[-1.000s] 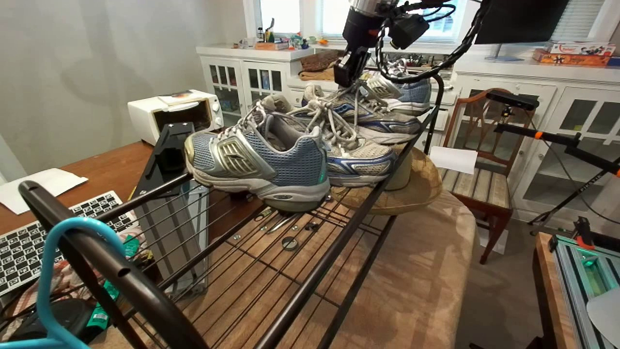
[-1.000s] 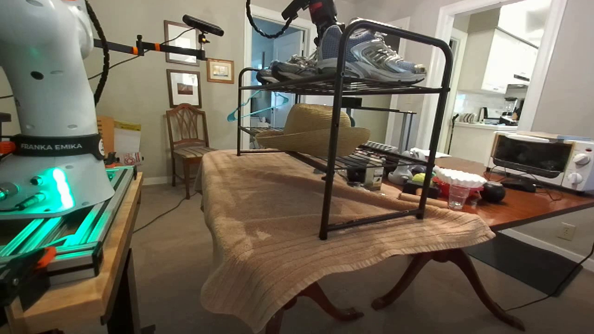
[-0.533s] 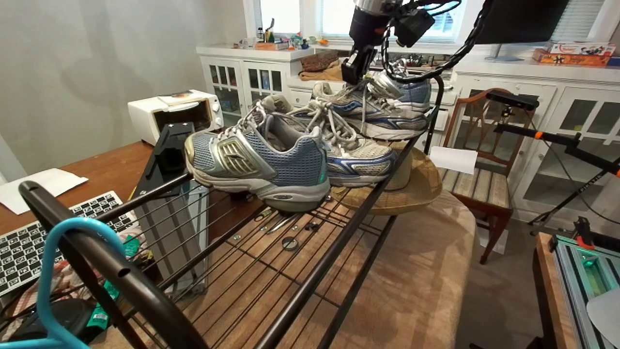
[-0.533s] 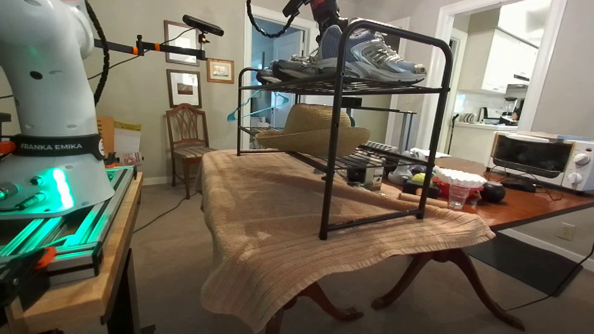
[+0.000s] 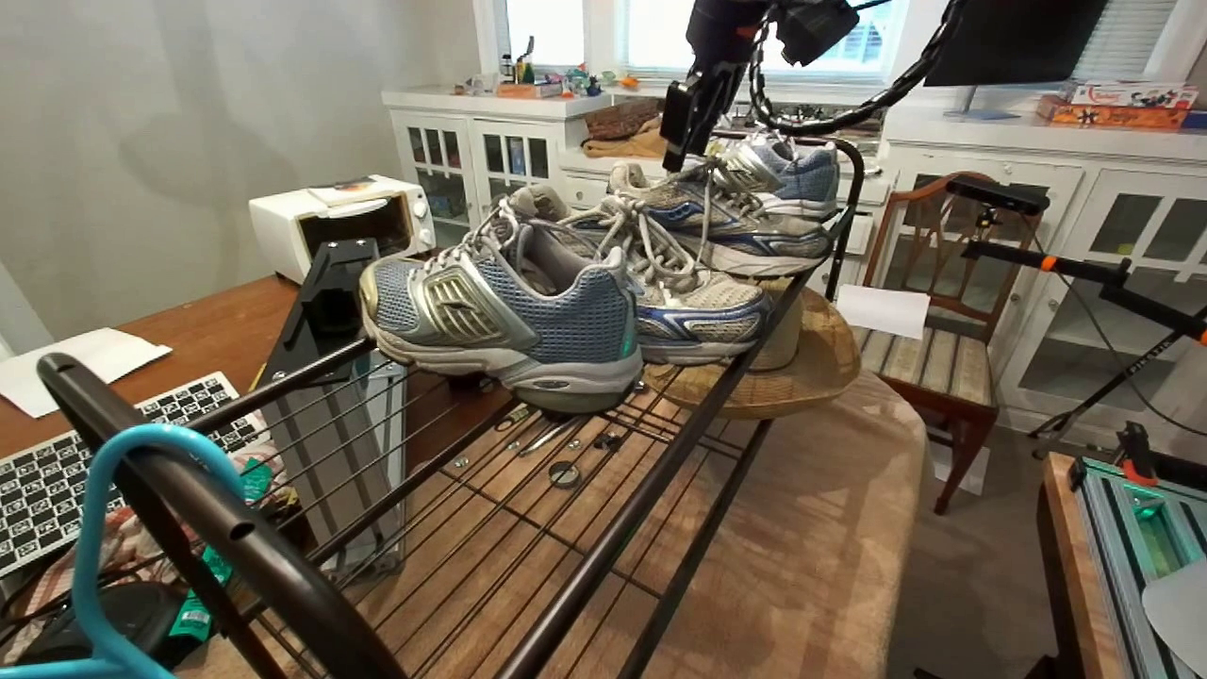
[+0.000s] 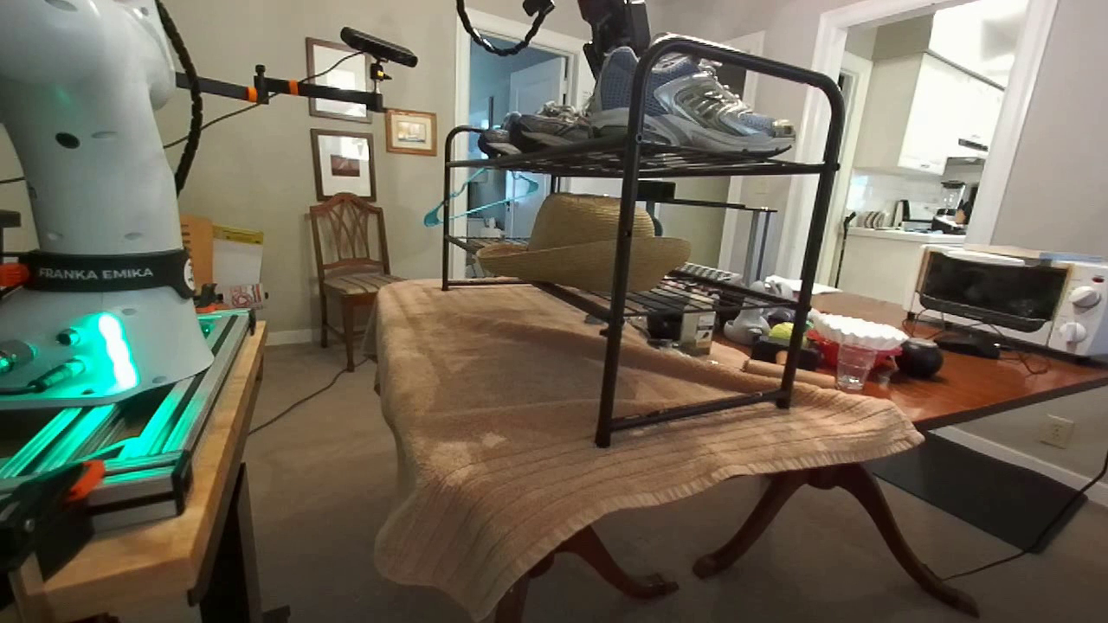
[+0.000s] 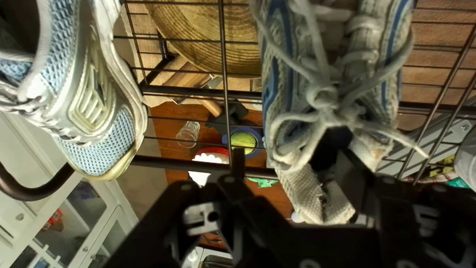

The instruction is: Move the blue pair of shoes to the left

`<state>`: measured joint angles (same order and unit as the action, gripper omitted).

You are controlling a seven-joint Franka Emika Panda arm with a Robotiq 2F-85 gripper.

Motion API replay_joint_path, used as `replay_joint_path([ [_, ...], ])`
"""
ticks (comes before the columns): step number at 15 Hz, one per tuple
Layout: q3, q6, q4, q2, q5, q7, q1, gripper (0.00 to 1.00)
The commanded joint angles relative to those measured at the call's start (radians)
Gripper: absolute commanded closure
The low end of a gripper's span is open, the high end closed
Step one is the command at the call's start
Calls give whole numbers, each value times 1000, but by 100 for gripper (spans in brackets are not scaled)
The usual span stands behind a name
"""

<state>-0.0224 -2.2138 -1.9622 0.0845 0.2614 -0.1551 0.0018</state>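
The blue pair of shoes, grey mesh sneakers with dark blue panels, stands on the top shelf of a wire rack: a nearer shoe and a farther shoe in an exterior view. Just above the farther one hangs my gripper. In the wrist view that shoe has its knotted white laces between my gripper and the hat side, and its tongue and collar lie between the parted fingers. The right finger overlaps the collar; whether it touches cannot be told. The left finger stands apart from the shoe.
Paler silver-blue sneakers flank the pair: a near one and a far one. The rack's dark front rail bounds the shelf, and its raised end frame stands beside the far sneaker. A straw hat lies below.
The farther blue shoe shifted toward the rack's far end in an exterior view, then settled slightly lower. My gripper moved with it, and its fingers have now spread apart and let it go.
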Motion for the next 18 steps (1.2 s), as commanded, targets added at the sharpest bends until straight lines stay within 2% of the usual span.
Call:
replay_joint_path([
  [1, -19, 29, 10, 36, 6, -49, 8, 4],
  [2, -24, 24, 15, 37, 4, -53, 10, 0],
  [13, -64, -28, 130, -87, -61, -32, 51, 0],
  [18, -73, -1, 180, -125, -125, -22, 77, 0],
])
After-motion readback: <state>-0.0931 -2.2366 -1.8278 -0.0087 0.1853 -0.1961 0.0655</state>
